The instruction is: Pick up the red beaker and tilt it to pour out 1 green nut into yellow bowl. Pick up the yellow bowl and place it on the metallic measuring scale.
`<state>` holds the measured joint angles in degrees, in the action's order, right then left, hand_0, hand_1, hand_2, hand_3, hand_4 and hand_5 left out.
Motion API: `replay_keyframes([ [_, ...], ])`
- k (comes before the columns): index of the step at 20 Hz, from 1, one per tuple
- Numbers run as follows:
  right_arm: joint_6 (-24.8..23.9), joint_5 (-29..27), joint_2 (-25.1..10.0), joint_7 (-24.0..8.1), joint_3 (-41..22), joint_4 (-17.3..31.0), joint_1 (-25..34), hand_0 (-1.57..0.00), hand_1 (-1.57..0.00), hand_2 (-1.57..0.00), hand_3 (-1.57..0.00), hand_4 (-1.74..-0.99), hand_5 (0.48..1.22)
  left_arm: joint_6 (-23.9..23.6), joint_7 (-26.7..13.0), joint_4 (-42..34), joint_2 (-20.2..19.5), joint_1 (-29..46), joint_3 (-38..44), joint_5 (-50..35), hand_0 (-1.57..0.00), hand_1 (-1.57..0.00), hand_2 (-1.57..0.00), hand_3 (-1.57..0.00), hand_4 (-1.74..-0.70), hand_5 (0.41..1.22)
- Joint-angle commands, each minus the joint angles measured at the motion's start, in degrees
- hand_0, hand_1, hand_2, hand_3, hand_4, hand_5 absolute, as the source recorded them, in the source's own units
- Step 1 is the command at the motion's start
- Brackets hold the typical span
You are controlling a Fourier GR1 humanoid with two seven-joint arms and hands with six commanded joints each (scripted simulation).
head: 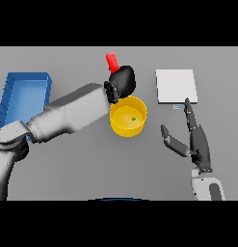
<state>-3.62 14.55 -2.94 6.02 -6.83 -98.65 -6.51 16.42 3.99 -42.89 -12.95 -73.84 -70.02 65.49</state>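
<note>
The red beaker (111,61) stands out above my left hand (123,81), which is shut on it just behind the yellow bowl (138,106); the beaker's lower part is hidden by the hand. A small green nut (134,118) lies inside the bowl. The metallic measuring scale (176,86) is a flat pale square to the bowl's right, further back. My right hand (197,140) hovers to the right of the bowl, in front of the scale, fingers straight and thumb spread, holding nothing.
A blue tray (25,96) sits at the far left, partly behind my left arm (67,113), which crosses the table from the lower left towards the bowl.
</note>
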Motion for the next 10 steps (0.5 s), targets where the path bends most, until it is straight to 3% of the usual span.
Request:
replay_keyframes([
  [1,-0.04,0.26,-0.38,-0.11,0.05,-0.53,-0.39,0.00,0.00,0.00,0.00,-1.153,0.627,-0.23,-0.05,0.17,-0.11,-0.30,-1.16,0.74,-1.57,-1.57,-1.57,-1.57,-1.73,1.221],
  [8,-0.70,0.91,-0.24,-1.21,0.18,0.06,0.24,0.00,0.00,0.00,0.00,-1.151,0.634,0.29,1.54,1.38,1.70,-4.75,-7.18,2.81,-1.57,-1.57,-1.57,-1.57,-1.72,1.221],
  [10,-0.17,0.13,-0.24,0.34,0.14,-0.57,-0.42,0.00,0.00,0.00,0.00,-1.152,0.635,-0.04,3.03,1.42,1.07,-6.83,-7.89,2.64,-1.57,-1.57,-1.57,-1.57,-1.72,1.221],
])
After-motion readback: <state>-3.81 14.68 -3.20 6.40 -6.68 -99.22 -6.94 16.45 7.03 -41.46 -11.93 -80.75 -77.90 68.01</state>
